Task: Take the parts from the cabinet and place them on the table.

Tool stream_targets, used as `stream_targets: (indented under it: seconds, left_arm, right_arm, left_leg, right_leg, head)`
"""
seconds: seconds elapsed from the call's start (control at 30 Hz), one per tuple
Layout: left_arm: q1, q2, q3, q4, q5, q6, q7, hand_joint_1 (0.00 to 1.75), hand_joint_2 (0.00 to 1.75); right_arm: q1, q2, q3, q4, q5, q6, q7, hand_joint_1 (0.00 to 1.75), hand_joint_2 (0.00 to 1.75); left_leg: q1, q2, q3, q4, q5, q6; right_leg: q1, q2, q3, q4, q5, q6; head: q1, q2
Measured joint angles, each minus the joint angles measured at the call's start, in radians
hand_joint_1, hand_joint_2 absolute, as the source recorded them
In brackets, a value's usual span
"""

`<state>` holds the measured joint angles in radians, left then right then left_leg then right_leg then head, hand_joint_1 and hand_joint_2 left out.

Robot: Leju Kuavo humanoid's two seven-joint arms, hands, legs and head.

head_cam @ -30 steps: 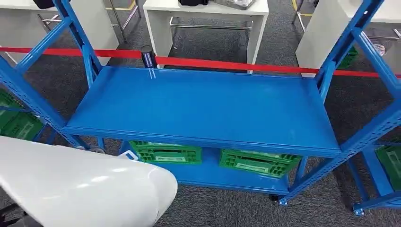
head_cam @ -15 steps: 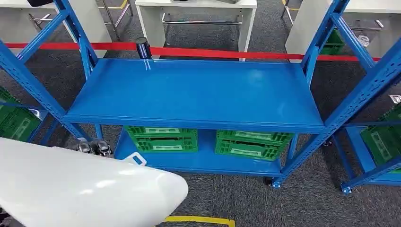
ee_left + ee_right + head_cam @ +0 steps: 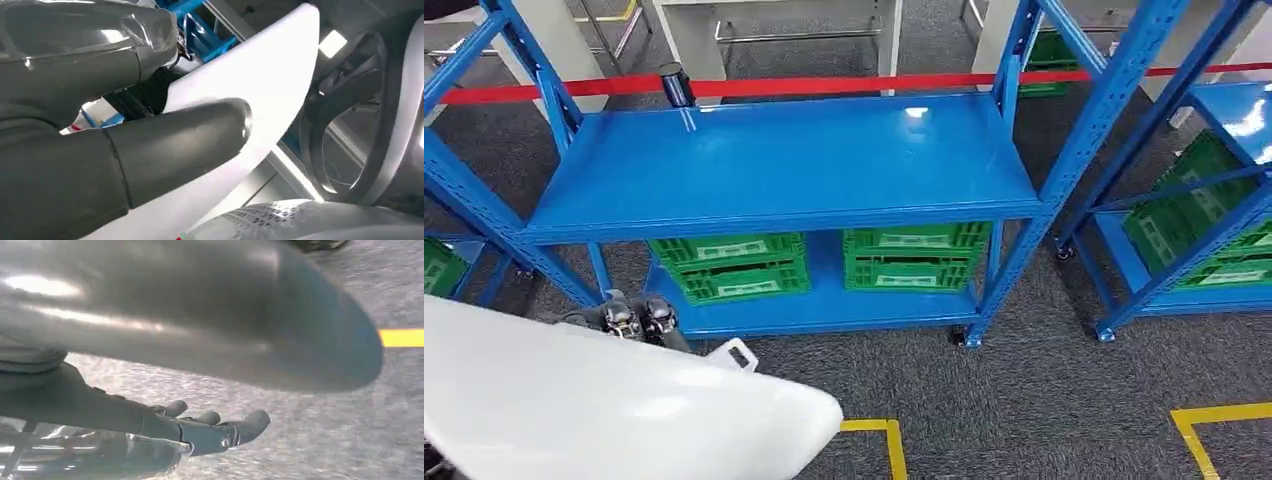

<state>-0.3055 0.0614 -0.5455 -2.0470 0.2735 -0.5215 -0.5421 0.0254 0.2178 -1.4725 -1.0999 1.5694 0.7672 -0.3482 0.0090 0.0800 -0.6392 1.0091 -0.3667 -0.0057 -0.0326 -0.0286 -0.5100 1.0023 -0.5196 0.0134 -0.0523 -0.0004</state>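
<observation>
Left hand (image 3: 125, 140) around white part (image 3: 604, 400)

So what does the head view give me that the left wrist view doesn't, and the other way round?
Head view alone: the blue rack's bare upper shelf, two stacks of green crates on the shelf below it, the red barrier tape and yellow floor lines. Left wrist view alone: the left hand up close, its thumb pressed on the part's face. Both show the large white part and bits of blue racking.
</observation>
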Motion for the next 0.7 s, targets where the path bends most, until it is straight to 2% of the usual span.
stream_targets:
  seconds: [0.03, 0.07, 0.1, 0.13, 0.17, 0.2, 0.23, 0.27, 0.3, 0.33, 0.37, 0.4, 0.47, 0.5, 0.53, 0.57, 0.6, 0.63, 0.67, 0.7]
  left_arm:
    - [0.0, 0.0, 0.0, 0.005, 0.003, -0.001, 0.0, 1.75, 0.0]
    - [0.002, 0.0, 0.001, 0.008, 0.008, -0.001, 0.002, 1.75, 0.0]
    - [0.002, 0.0, 0.002, 0.01, 0.011, -0.003, 0.002, 1.75, 0.0]
    - [0.004, 0.001, 0.004, 0.014, 0.013, -0.011, -0.002, 1.75, 0.0]
    - [0.009, 0.002, 0.006, 0.021, 0.014, -0.016, -0.007, 1.75, 0.0]
    - [0.014, 0.003, 0.011, 0.032, 0.015, -0.023, -0.015, 1.75, 0.0]
    - [0.018, 0.005, 0.015, 0.039, 0.008, -0.031, -0.022, 1.75, 0.0]
    - [0.02, 0.006, 0.02, 0.045, -0.001, -0.037, -0.027, 1.75, 0.0]
    - [0.021, 0.006, 0.026, 0.05, -0.012, -0.042, -0.032, 1.75, 0.0]
    - [0.021, 0.006, 0.031, 0.053, -0.021, -0.043, -0.035, 1.75, 0.0]
    - [0.021, 0.006, 0.034, 0.055, -0.026, -0.043, -0.037, 1.75, 0.0]
    - [0.021, 0.006, 0.034, 0.056, -0.029, -0.044, -0.038, 1.75, 0.0]
    - [0.021, 0.007, 0.034, 0.061, -0.037, -0.042, -0.038, 1.75, 0.0]
    - [0.021, 0.006, 0.035, 0.063, -0.044, -0.038, -0.037, 1.75, 0.0]
    - [0.021, 0.006, 0.034, 0.067, -0.048, -0.034, -0.034, 1.75, 0.0]
    - [0.019, 0.005, 0.033, 0.074, -0.049, -0.03, -0.033, 1.75, 0.0]
    - [0.018, 0.003, 0.034, 0.077, -0.052, -0.028, -0.032, 1.75, 0.0]
    - [0.02, 0.003, 0.033, 0.082, -0.053, -0.027, -0.032, 1.75, 0.0]
    - [0.02, 0.003, 0.033, 0.086, -0.055, -0.027, -0.03, 1.75, 0.0]
    - [0.021, 0.003, 0.033, 0.09, -0.055, -0.026, -0.03, 1.75, 0.0]
  right_arm:
    - [0.007, 0.0, 0.0, -0.015, 0.0, 0.006, 0.008, 0.0, 0.0]
    - [0.011, 0.0, 0.002, -0.031, 0.0, 0.011, 0.014, 0.0, 0.0]
    - [0.013, -0.001, 0.005, -0.043, 0.0, 0.019, 0.021, 0.0, 0.0]
    - [0.013, -0.001, 0.006, -0.06, 0.0, 0.03, 0.024, 0.0, 0.0]
    - [0.014, -0.001, 0.006, -0.077, 0.0, 0.039, 0.024, 0.0, 0.0]
    - [0.015, 0.0, 0.006, -0.09, 0.0, 0.043, 0.024, 0.0, 0.0]
    - [0.018, 0.0, 0.006, -0.094, 0.0, 0.044, 0.023, 0.0, 0.0]
    - [0.02, 0.0, 0.006, -0.094, 0.0, 0.043, 0.019, 0.0, 0.0]
    - [0.02, 0.0, 0.006, -0.093, 0.0, 0.03, 0.017, 0.0, 0.0]
    - [0.019, 0.0, 0.008, -0.087, 0.0, 0.018, 0.015, 0.0, 0.0]
    - [0.017, 0.004, 0.011, -0.077, 0.0, 0.008, 0.013, 0.0, 0.0]
    - [0.017, 0.002, 0.014, -0.072, 0.0, -0.003, 0.012, 0.0, 0.0]
    - [0.013, 0.0, 0.015, -0.052, 0.0, -0.024, 0.002, 0.0, 0.0]
    - [0.012, -0.001, 0.017, -0.041, 0.0, -0.037, -0.004, 0.0, 0.0]
    - [0.009, -0.002, 0.02, -0.021, 0.0, -0.051, -0.011, 0.0, 0.0]
    - [0.009, -0.009, 0.023, 0.004, 0.0, -0.066, -0.019, 0.0, 0.0]
    - [0.007, -0.017, 0.026, 0.025, 0.0, -0.075, -0.021, 0.0, 0.0]
    - [0.007, -0.024, 0.03, 0.043, 0.0, -0.081, -0.023, 0.0, 0.0]
    - [0.006, -0.03, 0.034, 0.056, 0.0, -0.085, -0.026, 0.0, 0.0]
    - [0.004, -0.032, 0.035, 0.067, 0.0, -0.089, -0.028, 0.0, 0.0]
  left_leg:
    - [0.005, -0.018, -0.009, 0.009, -0.022, -0.008]
    - [0.007, -0.043, -0.02, 0.044, -0.085, -0.013]
    - [0.007, -0.06, -0.033, 0.104, -0.152, -0.017]
    - [0.007, -0.068, -0.047, 0.175, -0.207, -0.019]
    - [0.007, -0.071, -0.057, 0.242, -0.242, -0.02]
    - [0.007, -0.071, -0.055, 0.287, -0.243, -0.018]
    - [0.007, -0.071, -0.038, 0.289, -0.216, -0.014]
    - [0.006, -0.071, 0.0, 0.251, -0.178, -0.007]
    - [0.001, -0.073, 0.053, 0.184, -0.147, 0.004]
    - [-0.005, -0.077, 0.122, 0.092, -0.136, 0.021]
    - [-0.011, -0.078, 0.175, 0.004, -0.179, 0.041]
    - [-0.014, -0.078, 0.195, -0.035, -0.184, 0.033]
    - [-0.024, -0.078, 0.177, -0.031, -0.169, 0.044]
    - [-0.027, -0.078, 0.173, -0.04, -0.155, 0.049]
    - [-0.013, -0.073, 0.173, -0.065, -0.127, 0.055]
    - [-0.016, -0.072, 0.16, -0.071, -0.109, 0.058]
    - [-0.016, -0.072, 0.141, -0.07, -0.092, 0.06]
    - [-0.016, -0.072, 0.124, -0.069, -0.078, 0.059]
    - [-0.017, -0.072, 0.104, -0.068, -0.063, 0.059]
    - [-0.016, -0.07, 0.09, -0.066, -0.05, 0.057]
  right_leg:
    - [-0.003, -0.003, -0.006, 0.0, 0.01, -0.012]
    - [-0.002, -0.002, -0.019, 0.001, 0.021, -0.021]
    - [0.0, -0.001, -0.031, 0.001, 0.033, -0.025]
    - [0.003, 0.001, -0.046, 0.001, 0.044, -0.03]
    - [0.006, 0.006, -0.056, 0.002, 0.057, -0.03]
    - [0.009, 0.009, -0.074, 0.003, 0.07, -0.032]
    - [0.013, 0.013, -0.088, 0.004, 0.082, -0.031]
    - [0.018, 0.014, -0.103, 0.004, 0.093, -0.03]
    - [0.021, 0.017, -0.113, 0.004, 0.103, -0.029]
    - [0.024, 0.019, -0.121, 0.003, 0.113, -0.029]
    - [0.022, 0.02, -0.125, 0.003, 0.123, -0.025]
    - [0.021, 0.019, -0.126, 0.001, 0.132, -0.018]
    - [0.01, 0.019, -0.127, -0.008, 0.153, -0.004]
    - [0.013, 0.02, -0.125, -0.019, 0.166, 0.003]
    - [0.013, 0.018, -0.131, -0.014, 0.163, 0.0]
    - [0.013, 0.022, -0.144, 0.006, 0.118, -0.008]
    - [0.012, 0.022, -0.162, 0.066, 0.052, -0.02]
    - [0.01, 0.022, -0.179, 0.137, -0.001, -0.024]
    - [0.01, 0.023, -0.195, 0.217, -0.04, -0.021]
    - [0.008, 0.023, -0.202, 0.277, -0.048, -0.009]
  head:
    - [0.002, 0.0]
    - [-0.001, 0.0]
    - [-0.001, 0.0]
    - [-0.001, 0.0]
    - [-0.001, 0.0]
    - [-0.001, 0.0]
    - [-0.001, 0.0]
    - [-0.001, 0.0]
    - [-0.001, 0.0]
    - [-0.001, 0.0]
    - [0.0, 0.0]
    - [0.001, 0.0]
    - [-0.005, 0.0]
    - [-0.004, 0.0]
    - [-0.002, 0.0]
    - [-0.002, 0.0]
    - [0.002, 0.0]
    - [0.004, 0.0]
    - [0.003, 0.0]
    - [0.004, 0.0]
